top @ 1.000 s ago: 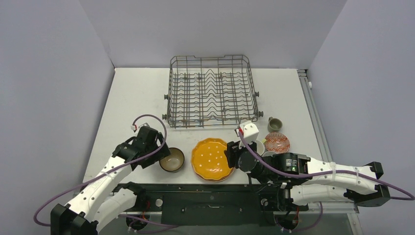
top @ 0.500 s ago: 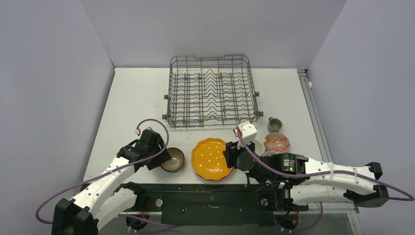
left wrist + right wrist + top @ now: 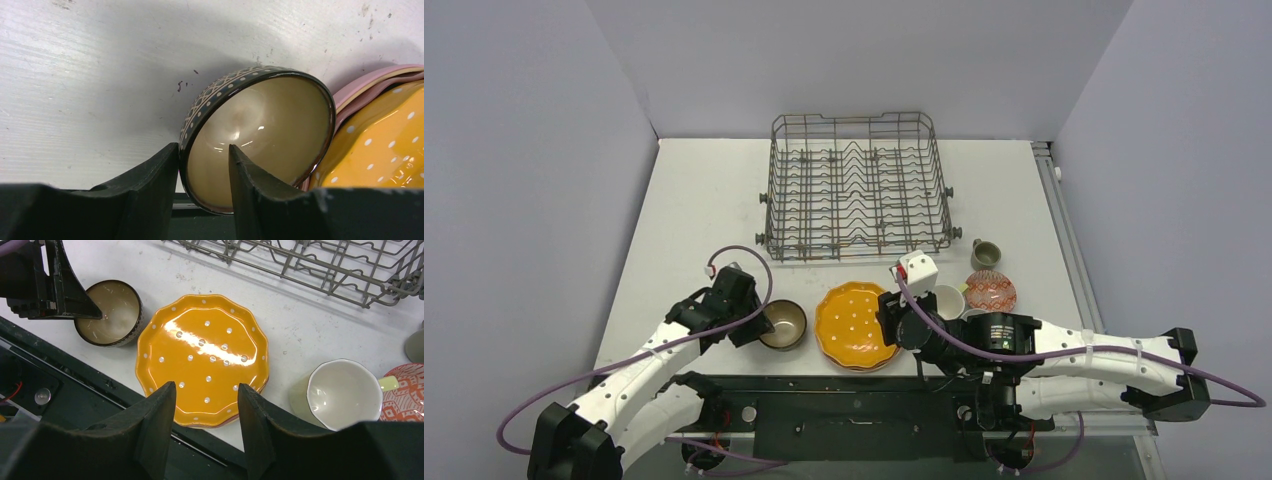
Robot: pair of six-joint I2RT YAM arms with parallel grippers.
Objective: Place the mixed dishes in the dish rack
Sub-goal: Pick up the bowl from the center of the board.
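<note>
Near the worktop's (image 3: 694, 200) front edge, the left claw (image 3: 202, 146) stands spread astride the glossy dark brown bowl's (image 3: 260, 125) dotted rim, one finger inside and one against the outer wall. The right claw (image 3: 206, 385), also spread, hovers over the scalloped orange plate (image 3: 202, 340). A strip of white worktop separates the plate from the wire dish rack (image 3: 854, 185).

Square grey wire dish rack (image 3: 854, 190) stands farthest back. Nearer, orange scalloped dotted plate (image 3: 856, 325) tops pink plates (image 3: 372, 79), dark brown bowl (image 3: 782, 325) just left; pale-yellow mug (image 3: 948, 300), red-white patterned bowl (image 3: 991, 291) and grey mug (image 3: 985, 253) sit right.
</note>
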